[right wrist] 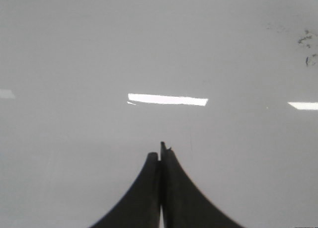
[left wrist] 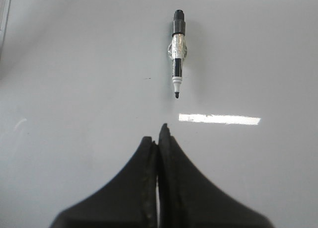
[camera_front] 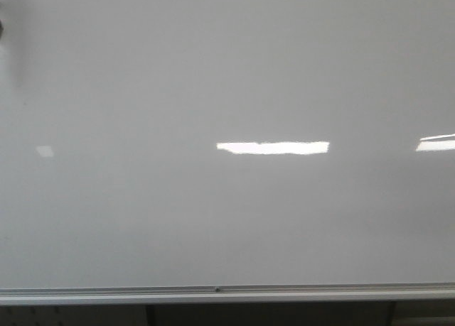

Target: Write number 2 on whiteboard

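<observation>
On my left wrist camera the left gripper (left wrist: 159,138) has its two black fingers pressed together with nothing between them. Ahead of the fingertips, apart from them, a marker (left wrist: 177,54) lies flat on the whiteboard (left wrist: 74,89), uncapped, its dark tip pointing back toward the gripper. Its barrel is black and white, with a crumpled clear wrapping around the middle. A tiny dark speck sits on the board just off to one side of the marker.

The right gripper (right wrist: 161,151) is likewise closed on itself and holds nothing. Its camera shows plain board ahead, with a few faint dark smudges (right wrist: 308,49) near the far corner of that view.

I see no written 2 in any view. The board surface is glossy pale grey-white, bare apart from bright rectangular light reflections (camera_front: 273,148).

From the front camera the whiteboard fills nearly everything. Its silver frame edge (camera_front: 213,292) runs along the near side, with a dark gap below it. A blurred dark shape (camera_front: 8,35) intrudes at the upper left corner; I cannot tell what it is. A strip of frame also shows at the edge of the left wrist view.
</observation>
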Robot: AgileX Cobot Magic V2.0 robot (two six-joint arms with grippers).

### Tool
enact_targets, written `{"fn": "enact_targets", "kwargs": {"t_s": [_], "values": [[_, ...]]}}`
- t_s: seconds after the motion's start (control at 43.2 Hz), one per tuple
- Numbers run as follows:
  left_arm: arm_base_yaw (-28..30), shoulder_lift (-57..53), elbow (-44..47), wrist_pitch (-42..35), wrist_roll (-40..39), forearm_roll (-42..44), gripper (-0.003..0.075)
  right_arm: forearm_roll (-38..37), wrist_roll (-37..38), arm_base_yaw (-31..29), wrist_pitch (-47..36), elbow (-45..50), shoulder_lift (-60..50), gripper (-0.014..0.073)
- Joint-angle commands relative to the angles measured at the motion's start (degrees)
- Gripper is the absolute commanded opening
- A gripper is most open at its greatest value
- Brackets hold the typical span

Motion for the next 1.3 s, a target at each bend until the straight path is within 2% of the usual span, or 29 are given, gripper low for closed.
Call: {"fn": "enact_targets", "kwargs": {"t_s": [0.0, 0.463, 0.625, 0.833, 1.087, 1.272], "values": [[-0.4, -1.5, 2.0, -4.7, -0.2, -0.4, -0.002, -0.1, -0.3, -0.2, -5.0, -0.1, -1.1, -0.0069], [-0.4, -1.5, 2.0, -4.7, -0.2, -0.4, -0.002, -0.1, -0.3, -0.2, -5.0, -0.1, -1.1, -0.0069], [-0.4, -1.5, 1.7, -9.1, -0.2, -0.4, -0.002, -0.1, -0.3, -0.2, -6.0, -0.3, -1.1, -0.0069], [-0.4, -1.5, -5.5, -10.5, -0.2, -0.4, -0.002, 2.4, 0.6, -0.2, -1.5, -9.3, -0.9, -0.0069], [-0.4, 2.0, -22.8, 1.5, -0.2, 0.5, -0.002, 2.4, 0.5, -0.2, 10.6, -24.8, 5.8, -0.0069], [-0.4, 10.5, -34.2, 13.4, -0.2, 0.7, -0.002, 2.4, 0.5, -0.2, 17.1, -34.8, 14.4, -0.0069]]}}
